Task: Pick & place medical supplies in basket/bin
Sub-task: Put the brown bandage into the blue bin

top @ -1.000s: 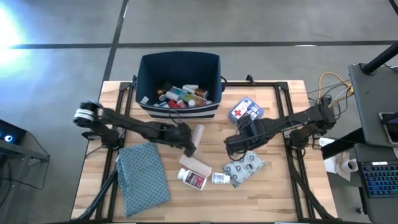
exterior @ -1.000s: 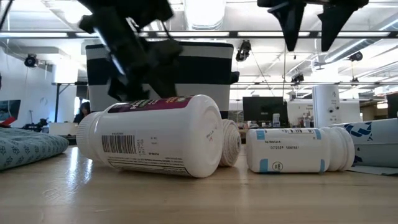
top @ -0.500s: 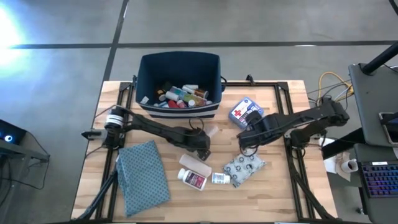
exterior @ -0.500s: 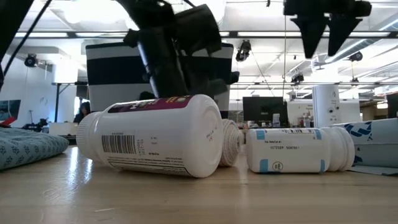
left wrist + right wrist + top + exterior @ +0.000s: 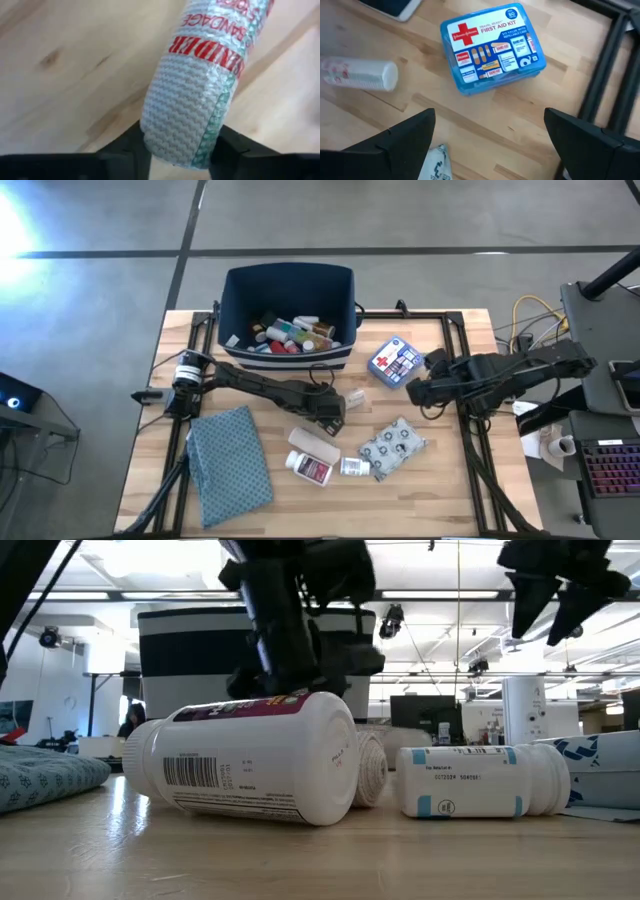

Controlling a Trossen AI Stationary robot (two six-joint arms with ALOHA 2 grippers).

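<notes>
Looking past your left pincer (image 5: 176, 155), you see its fingers closed on the white bandage roll (image 5: 200, 85), which lies on the bench (image 5: 460, 480) mid-table, in front of the navy bin (image 5: 290, 290). Your right pincer (image 5: 418, 392) hangs wide open, empty, just beside the first-aid box (image 5: 492, 47).
</notes>
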